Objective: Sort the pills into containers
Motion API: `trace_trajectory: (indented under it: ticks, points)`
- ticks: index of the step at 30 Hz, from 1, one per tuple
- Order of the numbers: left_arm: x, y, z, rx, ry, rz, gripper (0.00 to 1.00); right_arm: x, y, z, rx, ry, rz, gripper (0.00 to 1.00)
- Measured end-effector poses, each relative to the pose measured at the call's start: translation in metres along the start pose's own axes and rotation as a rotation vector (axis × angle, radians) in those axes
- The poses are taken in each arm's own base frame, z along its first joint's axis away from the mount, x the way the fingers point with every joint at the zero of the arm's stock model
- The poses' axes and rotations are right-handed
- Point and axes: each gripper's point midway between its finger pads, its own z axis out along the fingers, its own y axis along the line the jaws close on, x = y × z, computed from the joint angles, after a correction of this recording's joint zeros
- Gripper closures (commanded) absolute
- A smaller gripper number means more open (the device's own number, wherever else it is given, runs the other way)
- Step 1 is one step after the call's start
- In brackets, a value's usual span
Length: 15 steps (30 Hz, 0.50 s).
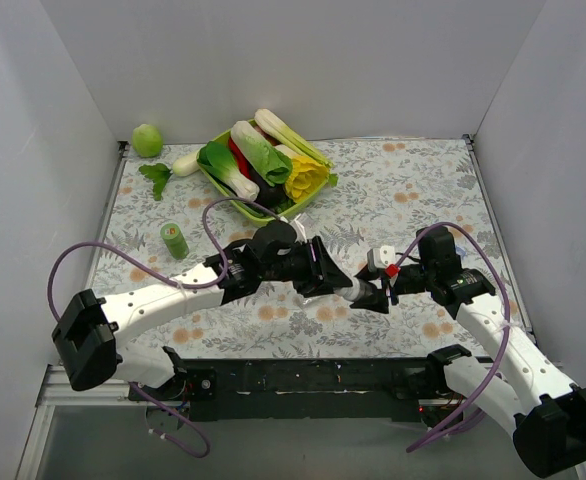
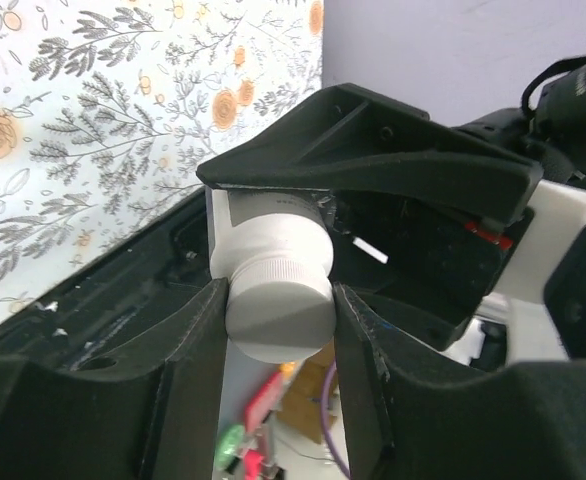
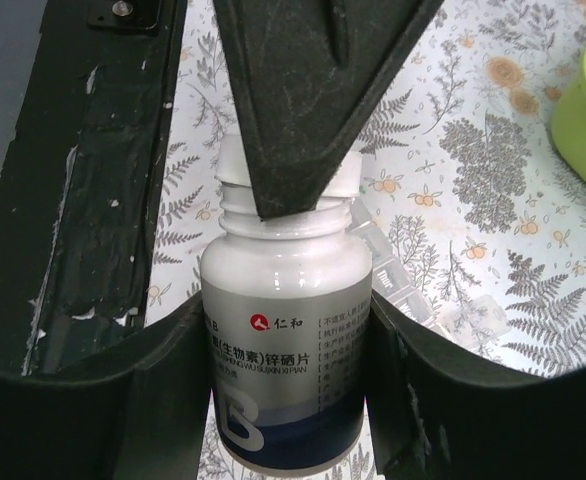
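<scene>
1. White plastic pill bottle: from the top camera I see it held off the flower-printed table cover, near the front middle, between the left gripper and the right gripper, which meet tip to tip. Well behind them stands a lime-green plastic tray of vegetables. A small green cylinder sits on the left. I cannot find the organiser strip in this view.
2. On the left wrist camera, the two black fingers are clamped narrowly on the ribbed white cap, one on each side. The pill bottle points away from the lens, and a black finger of the right gripper lies across its body above the cap.
3. On the right wrist camera, its own fingers squeeze the labelled bottle body from left and right. A black wedge of the left gripper covers the front of the cap. The clear plastic pill-organiser strip lies on the cover just behind and right of the bottle, partly hidden, with its lids shut as far as I can tell.
</scene>
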Motion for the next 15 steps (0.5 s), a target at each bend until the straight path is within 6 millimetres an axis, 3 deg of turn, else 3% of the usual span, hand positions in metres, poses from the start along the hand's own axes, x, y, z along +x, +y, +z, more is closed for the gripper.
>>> trace_trajectory:
  ticks: [12, 15]
  points:
    - [-0.025, -0.008, -0.040, 0.103, -0.050, -0.103, 1.00, 0.016, -0.006, -0.002, 0.047, 0.060, 0.020, 0.93]
    - [-0.040, 0.021, -0.051, -0.001, -0.144, -0.026, 1.00, 0.017, -0.007, -0.003, 0.057, 0.068, 0.018, 0.93]
